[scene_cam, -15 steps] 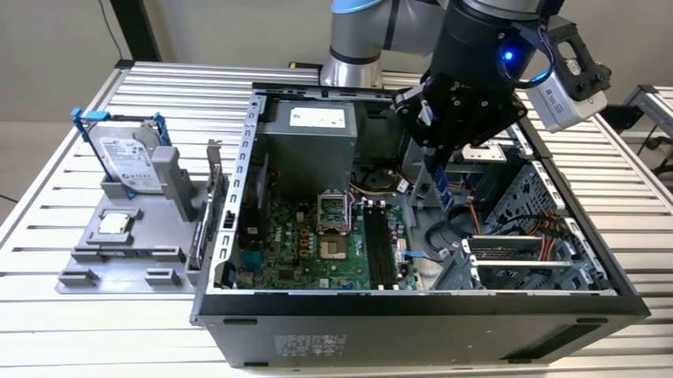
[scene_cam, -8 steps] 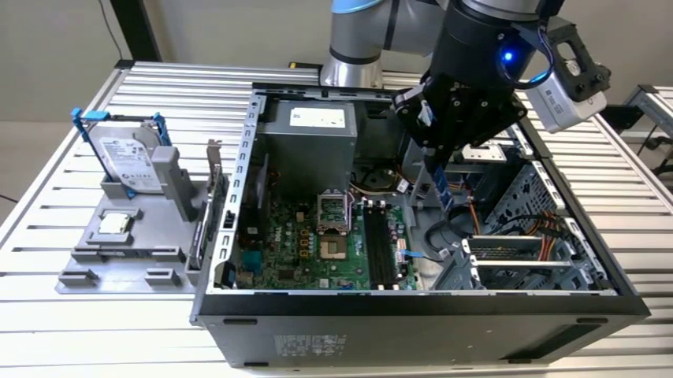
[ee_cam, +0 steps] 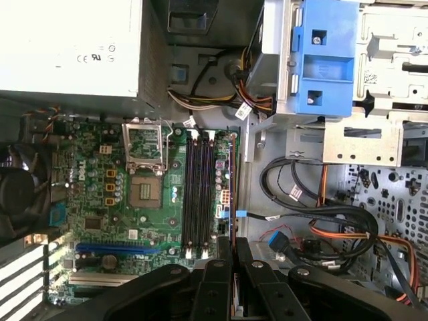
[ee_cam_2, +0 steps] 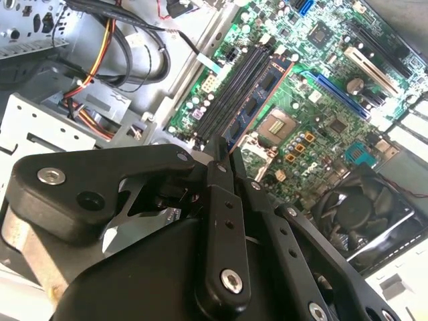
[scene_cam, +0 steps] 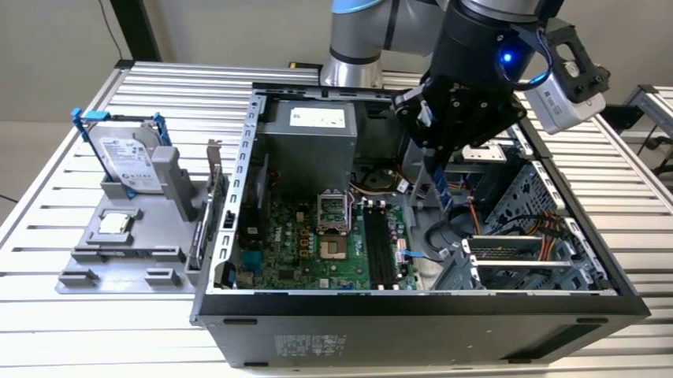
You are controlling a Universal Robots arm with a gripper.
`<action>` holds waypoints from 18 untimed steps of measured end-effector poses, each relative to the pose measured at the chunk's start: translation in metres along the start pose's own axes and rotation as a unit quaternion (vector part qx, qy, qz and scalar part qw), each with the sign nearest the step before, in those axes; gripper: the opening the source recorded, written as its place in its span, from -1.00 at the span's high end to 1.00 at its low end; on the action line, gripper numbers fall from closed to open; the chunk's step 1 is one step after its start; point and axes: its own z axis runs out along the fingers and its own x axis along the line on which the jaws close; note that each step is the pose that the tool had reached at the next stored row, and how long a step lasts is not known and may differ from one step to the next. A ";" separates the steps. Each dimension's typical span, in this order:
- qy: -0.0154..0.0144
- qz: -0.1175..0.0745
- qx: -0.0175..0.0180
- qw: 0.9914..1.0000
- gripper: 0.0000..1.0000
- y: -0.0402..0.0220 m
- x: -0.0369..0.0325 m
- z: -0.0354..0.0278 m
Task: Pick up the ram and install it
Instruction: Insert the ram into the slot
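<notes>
1. While the arm hung over the open computer case, its end effector was closed narrowly on the ram, which it held on edge as a thin blue-green strip pointing down into the case.
2. Seen in the first wrist view, the ram ran as a slim edge from between the end effector fingers toward the black memory slots on the green motherboard; it appeared to sit just beside them, on the side nearer the cables, though whether it touched the board could not be told.
3. Seen in the second wrist view, the end effector tips met close together above the same slots, with the ram lying alongside them.
4. Judging by these views, the pick-up was done and the stick had been carried into the case; seating it in a slot looked unfinished, since the slots appeared bare.
5. Over on the bench, toward the exterior view's left, a hard drive in its blue frame and a small square processor chip rested on a grey holder.
</notes>
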 end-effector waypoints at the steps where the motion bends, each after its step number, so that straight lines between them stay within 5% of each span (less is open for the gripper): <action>1: 0.000 0.002 0.000 1.000 1.00 -0.0001 0.0000 0.0006; 18: 0.000 0.035 0.001 0.999 1.00 -0.0003 0.0003 0.0171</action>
